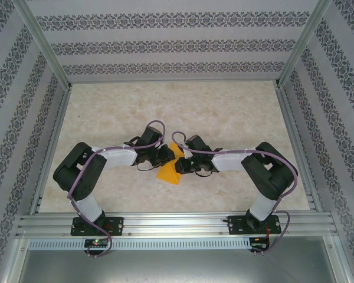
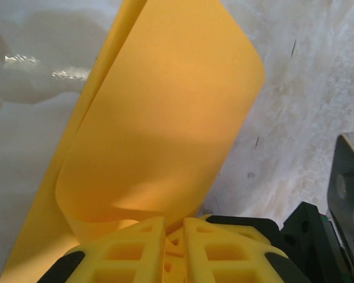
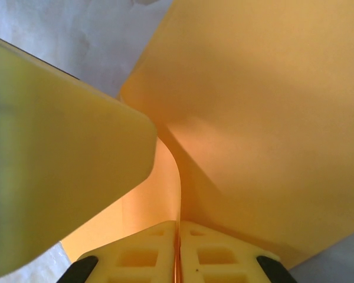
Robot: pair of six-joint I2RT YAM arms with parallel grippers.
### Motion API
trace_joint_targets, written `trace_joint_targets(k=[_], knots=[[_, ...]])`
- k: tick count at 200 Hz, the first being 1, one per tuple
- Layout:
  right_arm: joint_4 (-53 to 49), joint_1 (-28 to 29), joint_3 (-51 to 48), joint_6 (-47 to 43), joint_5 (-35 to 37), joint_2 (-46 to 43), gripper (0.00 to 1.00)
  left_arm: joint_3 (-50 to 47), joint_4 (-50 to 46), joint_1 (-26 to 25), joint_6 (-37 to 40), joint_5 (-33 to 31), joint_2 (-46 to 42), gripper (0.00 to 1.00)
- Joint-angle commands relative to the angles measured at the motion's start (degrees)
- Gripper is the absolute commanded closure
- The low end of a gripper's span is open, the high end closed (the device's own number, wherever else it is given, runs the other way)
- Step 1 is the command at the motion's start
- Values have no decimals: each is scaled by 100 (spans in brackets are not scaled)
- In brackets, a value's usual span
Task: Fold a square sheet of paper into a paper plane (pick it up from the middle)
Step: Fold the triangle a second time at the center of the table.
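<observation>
The left hand (image 2: 175,229) is closed narrow at the square sheet of paper (image 2: 165,118), with a small gap between its yellow fingers by a lower edge. From there the sheet bows up and away in what looks like two loose layers ending in a rounded corner. The right hand (image 3: 177,230) is nearly shut on the paper, its fingers almost meeting on a seam where one flap curls left and a broader panel leans right. From above, the two hands meet nose to nose near the middle of the worktop (image 1: 224,112), with the orange sheet between and just below them. Whether its lower point rests on the surface I cannot tell. This looks like an early fold, with the sheet doubled over but not yet creased. To do it well, both pinches should be firm and move as one, since pulling apart could tear or skew such thin paper. The layers should be brought edge to edge before any flattening. The bowed part then wants lowering onto the worktop, with one hand anchoring while the other presses along the fold line.
</observation>
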Motion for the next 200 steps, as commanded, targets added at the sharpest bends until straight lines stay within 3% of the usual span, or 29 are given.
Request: trace_joint_targets(k=[1,73,105,124,158,167,180,200], knots=[[-63,-9,-80,0,86,141,89,-45,116,-53,-29,-77,171,83],[-72,-11,-49,68,71,120,89,-239,167,-67,74,-232,420,83],[-206,-14,25,229,217,-282,81,-367,86,-62,186,-295,438,84],[-430,-13,27,376,546,-788,64,-432,90,-64,217,-288,416,84],[-818,-8,-172,674,1057,-1708,59,-456,152,-68,235,-255,427,84],[-601,11,-303,863,857,-1856,60,-448,150,-73,237,-245,437,84],[-101,119,-465,1190,430,-1915,70,-443,156,-69,235,-240,438,84],[213,449,-488,1701,419,-1726,84,-410,115,-77,262,-236,427,84]])
